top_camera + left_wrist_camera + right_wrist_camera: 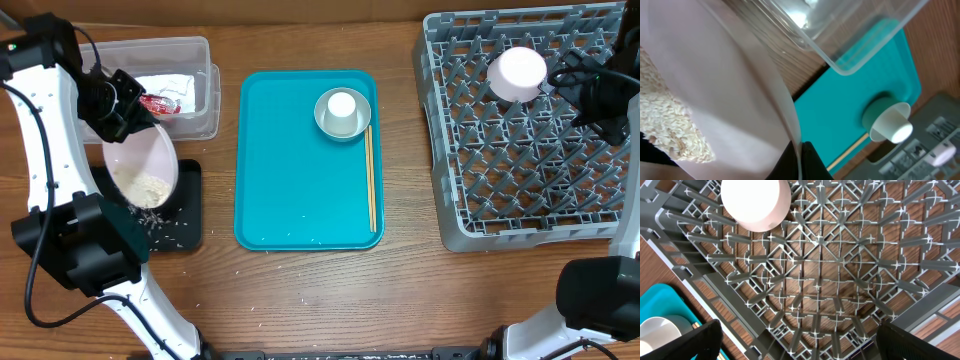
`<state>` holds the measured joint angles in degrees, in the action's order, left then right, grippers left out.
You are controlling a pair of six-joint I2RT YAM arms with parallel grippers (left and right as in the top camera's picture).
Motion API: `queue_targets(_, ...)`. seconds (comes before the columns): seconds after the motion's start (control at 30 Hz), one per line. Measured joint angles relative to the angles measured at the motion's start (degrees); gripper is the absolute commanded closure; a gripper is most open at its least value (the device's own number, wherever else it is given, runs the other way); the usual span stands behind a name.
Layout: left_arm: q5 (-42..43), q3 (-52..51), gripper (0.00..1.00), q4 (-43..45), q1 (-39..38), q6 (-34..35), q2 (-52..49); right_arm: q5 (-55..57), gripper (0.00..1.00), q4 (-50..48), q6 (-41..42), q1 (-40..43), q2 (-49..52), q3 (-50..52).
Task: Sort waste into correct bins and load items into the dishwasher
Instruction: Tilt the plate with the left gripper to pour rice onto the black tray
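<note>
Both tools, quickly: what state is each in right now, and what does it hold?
Left tool: closed on the pinkish plate with rice.
Right tool: open, empty, over the dish rack.

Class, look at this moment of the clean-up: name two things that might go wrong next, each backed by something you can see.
1. The pinkish plate is tilted over the black tray with rice on it. Grains already lie on the wood beside the tray, so more may miss.
2. The left hand grips that plate only at its rim, close to the clear tub. The plate might slip or bump the tub.
</note>
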<state>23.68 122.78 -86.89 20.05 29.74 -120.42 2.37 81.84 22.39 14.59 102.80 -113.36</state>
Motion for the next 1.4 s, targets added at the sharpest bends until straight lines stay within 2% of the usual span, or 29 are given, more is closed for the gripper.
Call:
queue_targets(0.33,8.4,-1.3,0.96,-1.2,4.0,-3.2,0.0,0.0,0.00,0.0,0.0,0.0,0.0,0.0)
queue_targets(0.73,22.6,-1.4,0.96,-7.3,12.4,-12.4,0.0,0.0,0.00,0.0,0.0,0.0,0.0,0.0)
queue_targets(1.1,29.0,-1.4,0.96,-9.7,18.1,-18.3,0.0,0.0,0.00,0.0,0.0,0.0,0.0,0.0)
queue_targets(1.4,34.0,-3.6,0.96,-9.8,19.5,-21.6,0.0,0.0,0.00,0.0,0.0,0.0,0.0,0.0)
